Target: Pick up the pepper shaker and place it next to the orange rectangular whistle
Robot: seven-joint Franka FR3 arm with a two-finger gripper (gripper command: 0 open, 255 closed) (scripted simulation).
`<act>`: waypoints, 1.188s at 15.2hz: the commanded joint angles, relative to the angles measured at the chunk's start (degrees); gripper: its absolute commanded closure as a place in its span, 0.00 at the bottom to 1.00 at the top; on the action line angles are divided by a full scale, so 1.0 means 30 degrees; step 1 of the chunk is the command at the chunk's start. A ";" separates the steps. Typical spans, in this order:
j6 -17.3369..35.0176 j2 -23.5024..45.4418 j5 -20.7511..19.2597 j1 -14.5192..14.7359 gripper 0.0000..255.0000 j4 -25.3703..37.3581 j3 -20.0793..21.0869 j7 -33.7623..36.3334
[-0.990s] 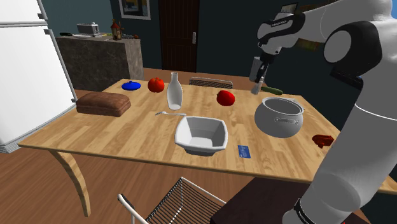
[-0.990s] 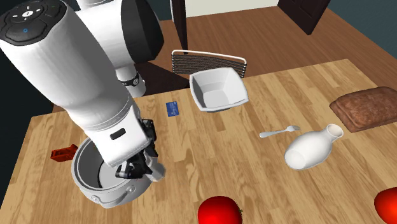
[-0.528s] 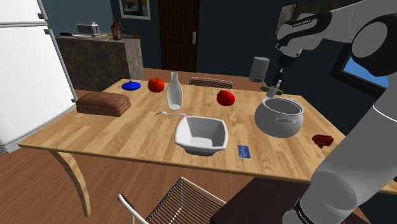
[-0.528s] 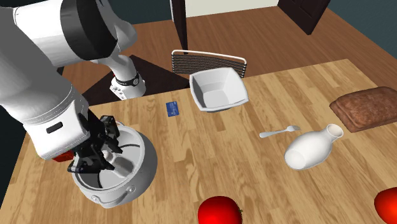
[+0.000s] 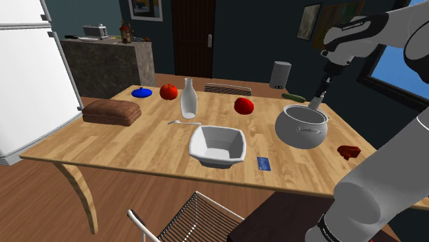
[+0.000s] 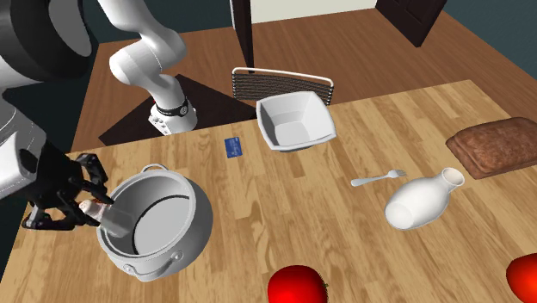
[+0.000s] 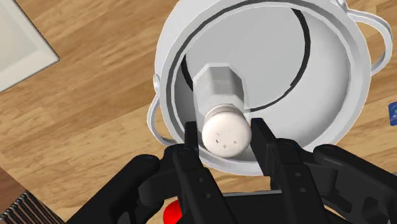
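Observation:
The pepper shaker (image 7: 224, 124) is pale grey with a rounded, holed cap. My gripper (image 7: 226, 145) is shut on it, one black finger (image 7: 191, 145) on each side of the cap. The held shaker (image 5: 314, 105) hangs over the far rim of the grey pot (image 5: 302, 126), on the shoulder view's right. In the second exterior view the gripper (image 6: 89, 209) holds the shaker (image 6: 110, 222) tilted over the pot's (image 6: 163, 225) left rim. The reddish-orange whistle (image 5: 349, 151) lies on the table to the pot's right, near the table edge.
A white square bowl (image 5: 217, 146) and a blue card (image 5: 265, 163) lie near the front edge. A white bottle (image 5: 188, 98), a fork (image 5: 180, 122), two red fruits (image 5: 244, 105), a brown loaf (image 5: 108, 112) and a blue lid (image 5: 141, 92) stand further left. A green vegetable (image 5: 292, 97) lies behind the pot.
The arm has swung toward the shoulder view's right with the shaker in it, from beside the pot's left, across the pot, to its far right rim.

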 commanded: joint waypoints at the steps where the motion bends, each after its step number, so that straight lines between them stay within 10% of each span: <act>1: -0.0166 -0.0566 -0.0336 -0.0389 1.00 -0.0327 -0.0389 -0.0668; 18: -0.1081 -0.0388 -0.0179 -0.2592 1.00 0.0373 -0.5274 -0.7777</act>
